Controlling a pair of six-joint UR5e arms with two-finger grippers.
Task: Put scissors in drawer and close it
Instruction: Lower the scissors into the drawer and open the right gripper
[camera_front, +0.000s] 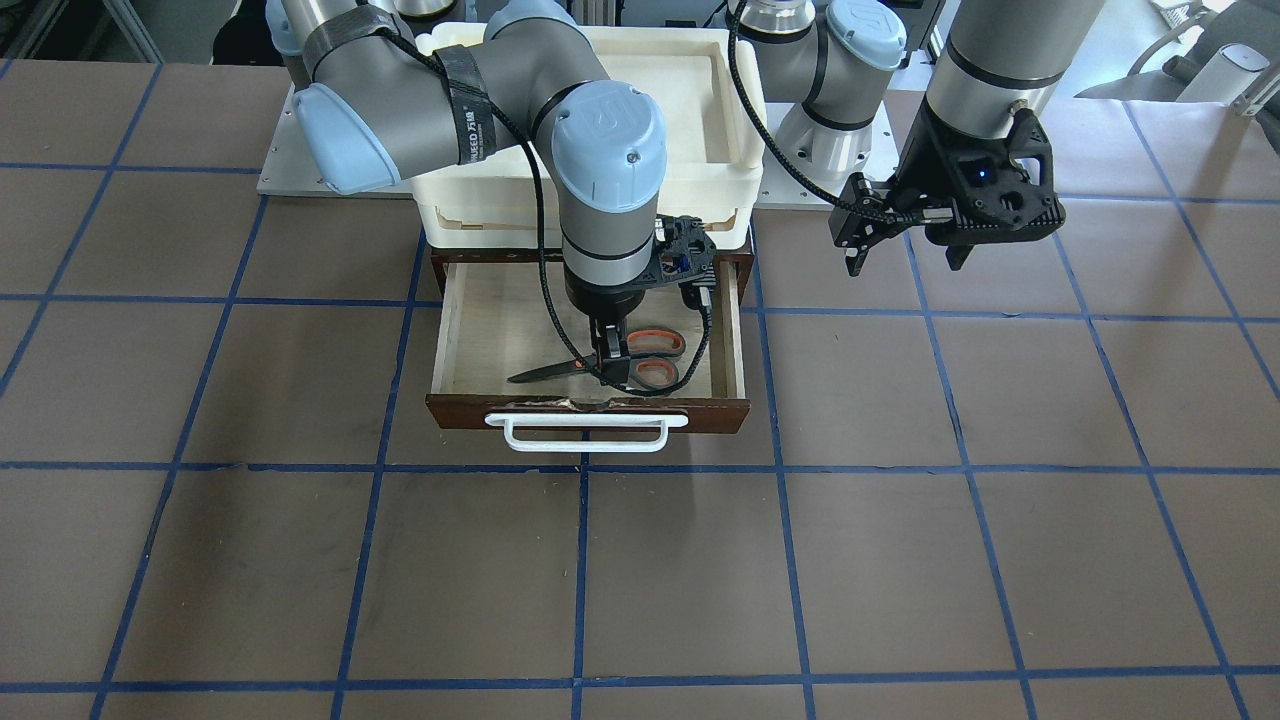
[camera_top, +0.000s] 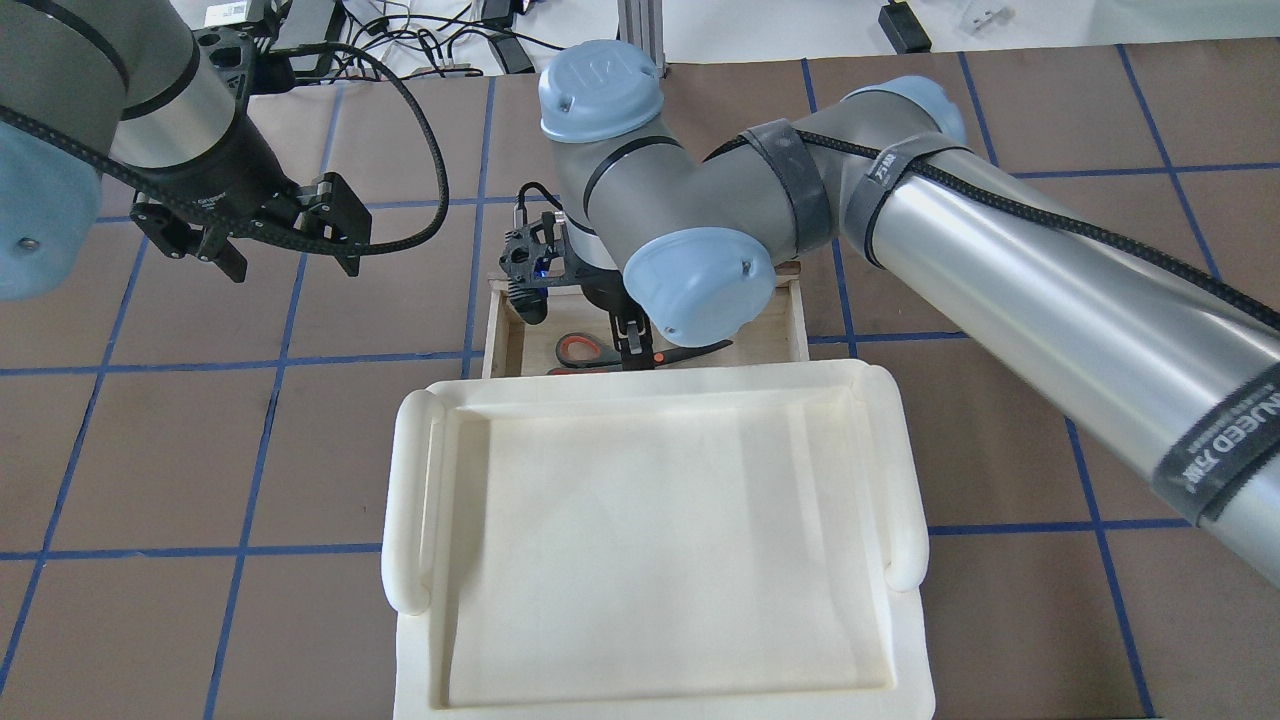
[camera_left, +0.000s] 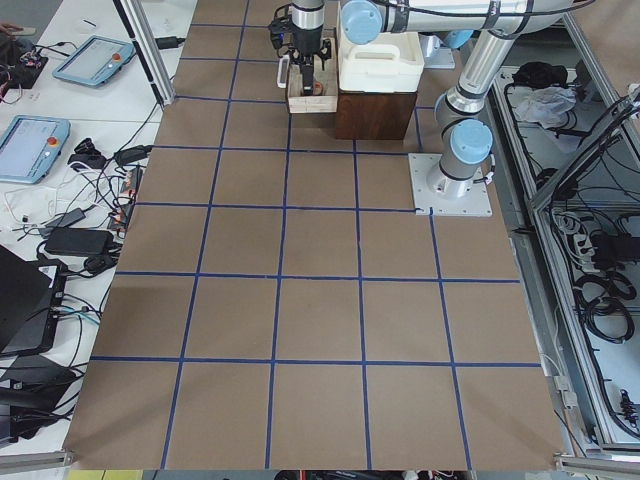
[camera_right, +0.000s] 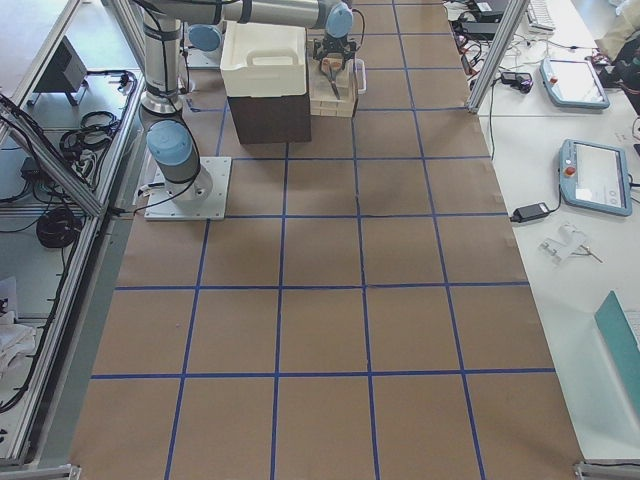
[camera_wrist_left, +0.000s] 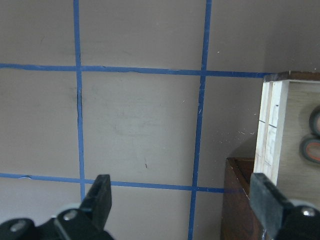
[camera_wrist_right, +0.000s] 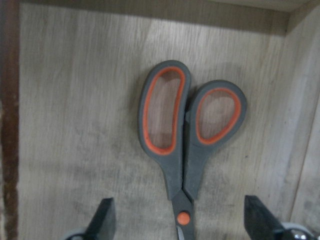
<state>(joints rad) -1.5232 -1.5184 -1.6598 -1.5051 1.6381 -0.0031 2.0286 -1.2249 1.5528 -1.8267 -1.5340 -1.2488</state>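
The drawer (camera_front: 497, 330) stands pulled open, with its dark brown front and white bar handle (camera_front: 585, 432) toward the operators' side. The scissors (camera_front: 655, 358) lie flat on its pale wood floor, handles toward the robot's left; they also show in the overhead view (camera_top: 577, 349) and the right wrist view (camera_wrist_right: 170, 135). My right gripper (camera_front: 612, 362) is down inside the drawer, open, its fingers straddling the scissors' pivot without gripping. My left gripper (camera_front: 903, 262) is open and empty, hovering over the table beside the drawer's side wall (camera_wrist_left: 270, 135).
A cream-white plastic tray (camera_top: 650, 560) sits on the dark brown cabinet behind the drawer. The right arm's wrist (camera_front: 600, 130) hangs over the drawer. Brown table with blue grid lines lies all around.
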